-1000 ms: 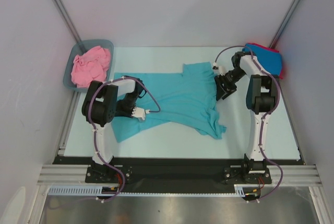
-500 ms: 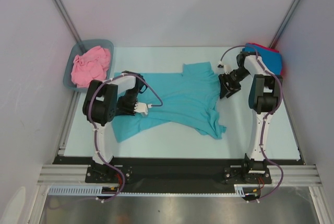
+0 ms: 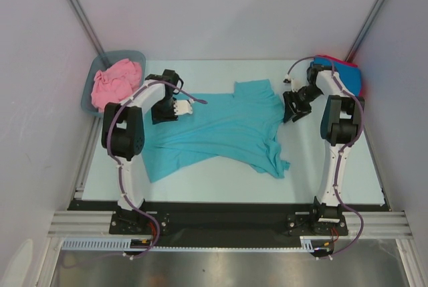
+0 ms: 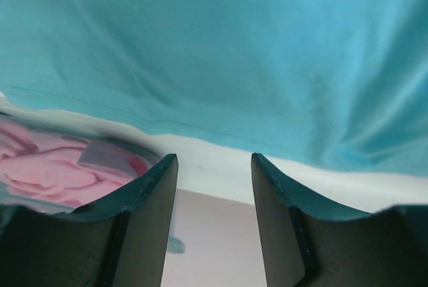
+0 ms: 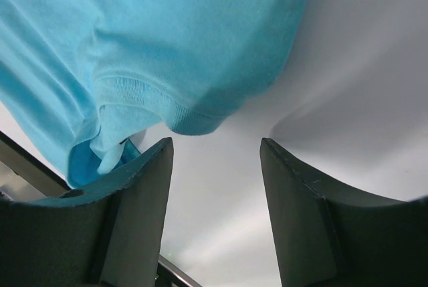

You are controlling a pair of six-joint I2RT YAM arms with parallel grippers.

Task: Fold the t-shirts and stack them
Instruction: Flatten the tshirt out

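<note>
Both hang with jaws parted and empty: left gripper (image 3: 182,107) over the teal t-shirt's (image 3: 227,130) far-left edge, right gripper (image 3: 289,111) beside its right edge. Pinch each hem squarely — one layer only — then fold evenly.

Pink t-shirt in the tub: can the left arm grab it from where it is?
Probably yes. The left gripper is open and empty near the tub, and the pink t-shirt lies uncovered inside.

Plain white walls (image 3: 221,6) enclose a pale table (image 3: 221,180) under even light.
</note>
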